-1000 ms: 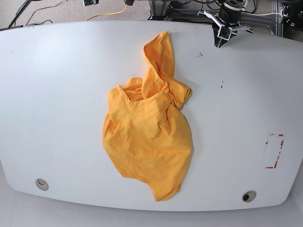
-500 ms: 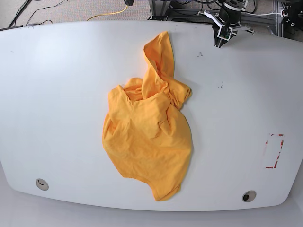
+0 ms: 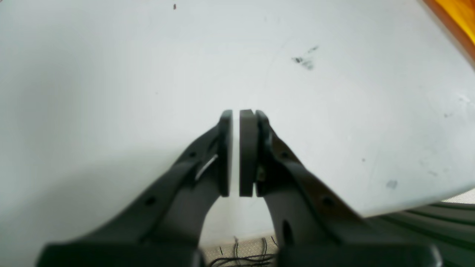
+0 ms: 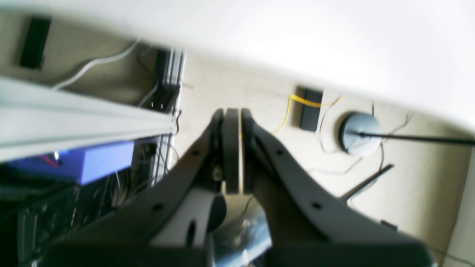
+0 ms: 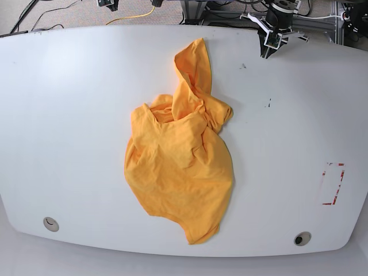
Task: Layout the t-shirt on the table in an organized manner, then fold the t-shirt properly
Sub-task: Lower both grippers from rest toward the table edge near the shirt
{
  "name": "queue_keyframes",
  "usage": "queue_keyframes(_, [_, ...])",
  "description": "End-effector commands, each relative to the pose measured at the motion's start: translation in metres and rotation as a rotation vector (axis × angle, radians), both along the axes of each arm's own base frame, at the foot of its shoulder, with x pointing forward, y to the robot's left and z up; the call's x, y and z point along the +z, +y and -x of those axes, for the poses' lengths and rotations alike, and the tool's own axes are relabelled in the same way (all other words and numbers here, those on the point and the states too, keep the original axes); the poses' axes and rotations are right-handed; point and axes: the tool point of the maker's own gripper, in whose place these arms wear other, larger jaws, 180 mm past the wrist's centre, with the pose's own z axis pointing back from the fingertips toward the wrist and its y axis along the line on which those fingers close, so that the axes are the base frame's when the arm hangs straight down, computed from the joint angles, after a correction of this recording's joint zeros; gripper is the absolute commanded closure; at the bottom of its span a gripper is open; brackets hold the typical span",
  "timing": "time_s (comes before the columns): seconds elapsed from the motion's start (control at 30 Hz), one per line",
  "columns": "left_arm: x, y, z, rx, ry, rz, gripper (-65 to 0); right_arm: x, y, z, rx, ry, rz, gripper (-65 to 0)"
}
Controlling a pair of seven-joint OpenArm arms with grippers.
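I see the t-shirt [image 5: 179, 164] lying crumpled near the middle of the table [image 5: 69, 115], its long axis running from the far edge toward the near edge, tilted slightly to the base view's right at the near end. A narrow twisted part reaches up to the far edge; the broad body spreads toward me. The red-tape rectangle [image 5: 332, 184] sits well apart, by the right edge of that view.

My left gripper [image 3: 236, 113] hangs over the table's far rim, pads nearly together with only a thin slit, holding nothing. My right gripper [image 4: 233, 111] is closed and empty, off the table above the floor cables [image 4: 297, 102].
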Motion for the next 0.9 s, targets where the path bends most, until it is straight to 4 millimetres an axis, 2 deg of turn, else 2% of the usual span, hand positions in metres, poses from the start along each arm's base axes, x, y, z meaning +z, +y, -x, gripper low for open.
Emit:
queue_keyframes(0.0, [0.014, -0.003, -0.005, -0.012, -0.050, 0.005, -2.5, 0.010, 0.000, -0.010, 0.005, -0.044, 0.003, -0.2])
queue_keyframes(0.5, [0.018, -0.003, -0.009, -0.013, -0.064, 0.007, -2.5, 0.021, 0.001, -0.067, 0.017, -0.196, 0.001, -0.2])
queue_keyframes(0.87, [0.028, -0.003, -0.034, -0.013, -0.128, 0.006, -2.8, 0.035, 0.017, -0.122, 0.075, -0.334, -0.052, -0.8])
